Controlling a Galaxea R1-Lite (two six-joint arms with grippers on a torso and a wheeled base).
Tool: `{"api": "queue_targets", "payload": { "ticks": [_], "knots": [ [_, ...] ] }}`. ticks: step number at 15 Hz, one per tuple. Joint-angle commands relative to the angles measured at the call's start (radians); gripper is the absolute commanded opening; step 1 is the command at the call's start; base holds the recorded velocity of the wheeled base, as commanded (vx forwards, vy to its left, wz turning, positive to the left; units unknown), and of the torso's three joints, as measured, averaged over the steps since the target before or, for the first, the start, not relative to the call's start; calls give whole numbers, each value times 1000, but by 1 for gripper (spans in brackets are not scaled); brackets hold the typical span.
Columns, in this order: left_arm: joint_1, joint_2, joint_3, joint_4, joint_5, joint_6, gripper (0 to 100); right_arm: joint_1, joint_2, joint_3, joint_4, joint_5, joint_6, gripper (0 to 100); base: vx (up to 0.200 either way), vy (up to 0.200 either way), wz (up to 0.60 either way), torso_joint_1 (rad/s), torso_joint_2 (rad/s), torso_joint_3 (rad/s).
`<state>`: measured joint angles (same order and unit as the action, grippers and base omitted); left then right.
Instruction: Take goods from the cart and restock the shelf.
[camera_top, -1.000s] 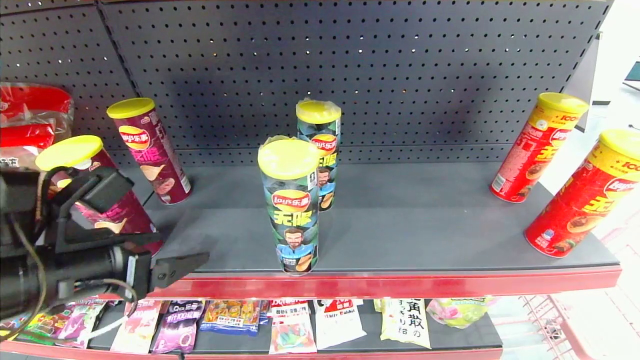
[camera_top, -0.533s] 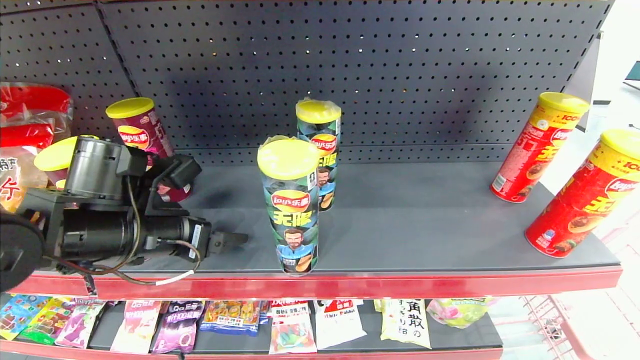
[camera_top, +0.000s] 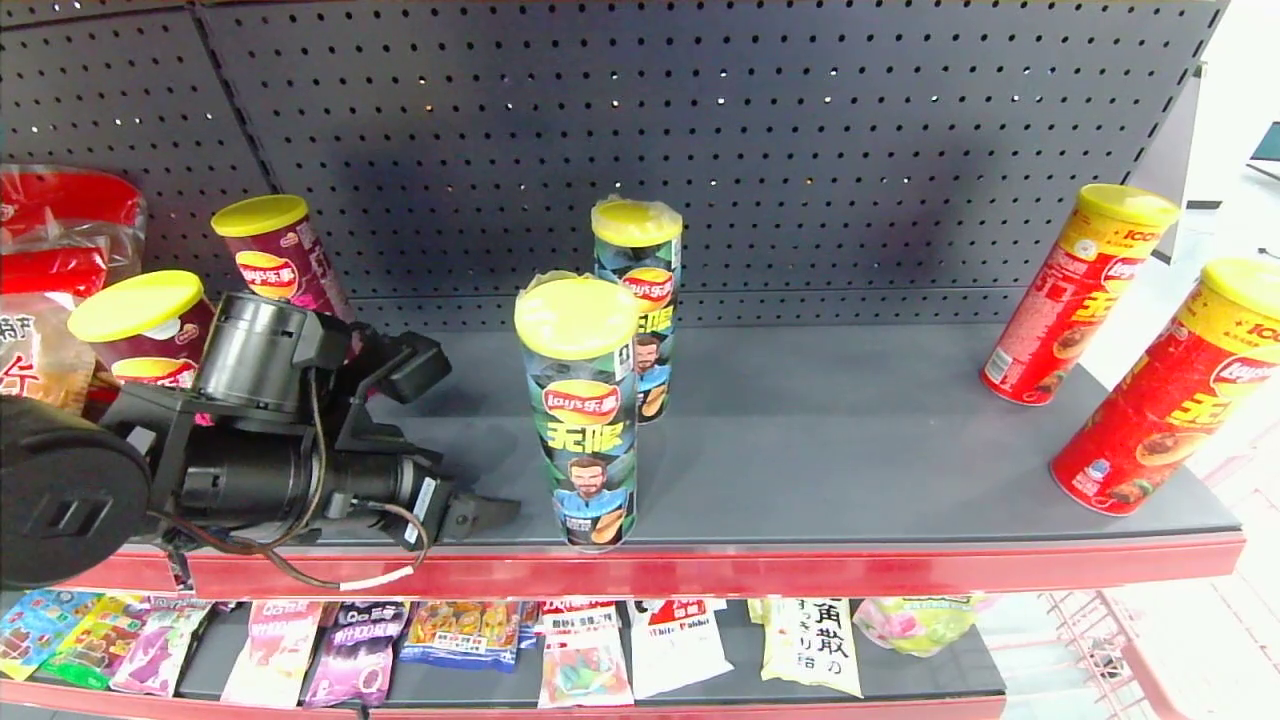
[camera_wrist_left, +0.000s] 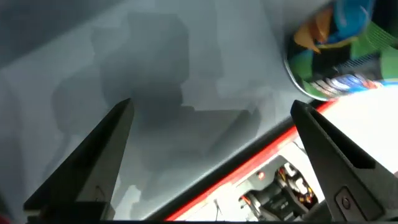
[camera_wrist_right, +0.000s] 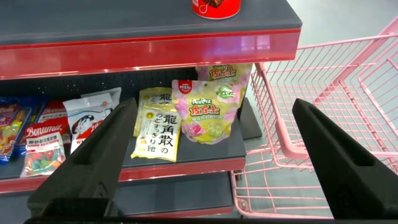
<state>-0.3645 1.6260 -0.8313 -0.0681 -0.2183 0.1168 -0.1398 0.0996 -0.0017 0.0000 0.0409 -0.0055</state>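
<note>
A blue-green chip can (camera_top: 585, 410) with a yellow lid stands upright at the front middle of the grey shelf (camera_top: 820, 450). A second one (camera_top: 638, 300) stands behind it. My left gripper (camera_top: 490, 512) hovers low over the shelf's front edge, just left of the front can. In the left wrist view it (camera_wrist_left: 211, 118) is open and empty, with that can's base (camera_wrist_left: 336, 56) beyond one finger. My right gripper (camera_wrist_right: 214, 106) is open and empty, held below shelf level facing the lower shelf and the pink cart (camera_wrist_right: 323, 124).
Two purple cans (camera_top: 275, 250) (camera_top: 140, 320) stand at the shelf's left behind my left arm. Two red cans (camera_top: 1075, 295) (camera_top: 1165, 390) stand at the right. Bare shelf lies between middle and right. Snack bags (camera_wrist_right: 208, 112) fill the lower shelf.
My left arm has come down a little and moved right, bringing its gripper close to the front blue-green can. The cans have not moved.
</note>
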Motion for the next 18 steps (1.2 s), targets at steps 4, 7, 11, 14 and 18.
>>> {"api": "queue_targets", "payload": {
  "ticks": [4, 7, 11, 14, 18],
  "knots": [
    [-30, 22, -8, -1, -3, 4, 100, 0, 2, 0, 0, 1, -1, 100, 0, 0, 0, 0, 0, 0],
    [-47, 37, -26, -1, -3, 4, 100, 0, 2, 0, 0, 1, 1, 100, 0, 0, 0, 0, 0, 0],
    [-60, 71, -63, -1, 2, 4, 100, 0, 2, 0, 0, -1, 1, 100, 0, 0, 0, 0, 0, 0],
    [-71, 80, -74, -1, 2, 3, 100, 0, 2, 0, 0, -1, -1, 100, 0, 0, 0, 0, 0, 0],
    [-77, 94, -85, -1, 2, 3, 100, 0, 2, 0, 0, -1, 1, 100, 0, 0, 0, 0, 0, 0]
  ]
}}
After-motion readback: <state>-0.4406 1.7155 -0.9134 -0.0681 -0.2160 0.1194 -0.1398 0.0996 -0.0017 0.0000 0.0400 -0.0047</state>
